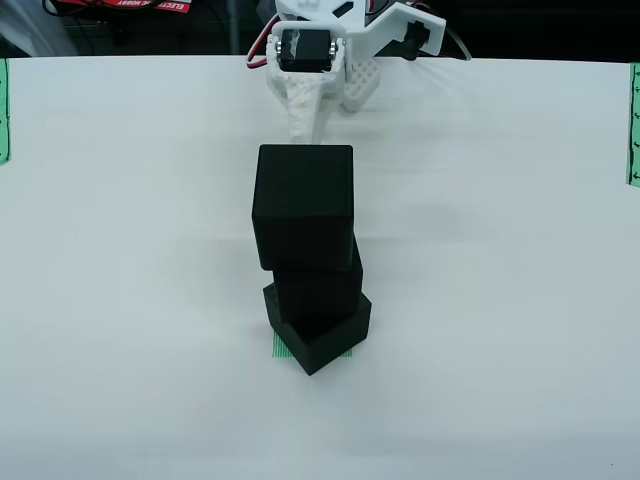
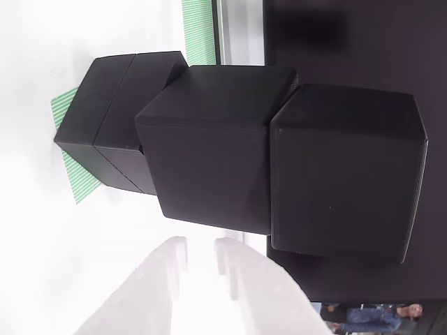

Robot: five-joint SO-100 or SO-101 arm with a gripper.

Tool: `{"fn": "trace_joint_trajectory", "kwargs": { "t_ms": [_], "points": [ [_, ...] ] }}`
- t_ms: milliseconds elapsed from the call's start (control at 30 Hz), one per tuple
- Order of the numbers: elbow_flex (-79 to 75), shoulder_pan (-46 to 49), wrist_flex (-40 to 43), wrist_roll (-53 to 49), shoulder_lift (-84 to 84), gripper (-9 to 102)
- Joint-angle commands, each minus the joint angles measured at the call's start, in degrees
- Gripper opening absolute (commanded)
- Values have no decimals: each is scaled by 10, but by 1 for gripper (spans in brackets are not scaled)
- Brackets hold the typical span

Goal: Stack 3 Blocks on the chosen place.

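View from above: three black cubes (image 1: 310,265) stand stacked on the green striped square (image 1: 283,347), bottom cube rotated. The white hand (image 1: 325,115) sits behind the stack on the surface (image 1: 120,250), apart.

View riding on the hand: fingers (image 2: 171,262) parted, holding nothing.

black blocks (image 1: 304,205), green-striped patch (image 2: 68,112), white tool (image 1: 330,105)
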Motion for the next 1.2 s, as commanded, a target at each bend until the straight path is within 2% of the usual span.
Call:
{"fn": "trace_joint_trajectory", "kwargs": {
  "t_ms": [0,1167],
  "points": [
    [25,-2,2,4,10,0],
    [25,-3,2,-3,10,0]
  ]
}}
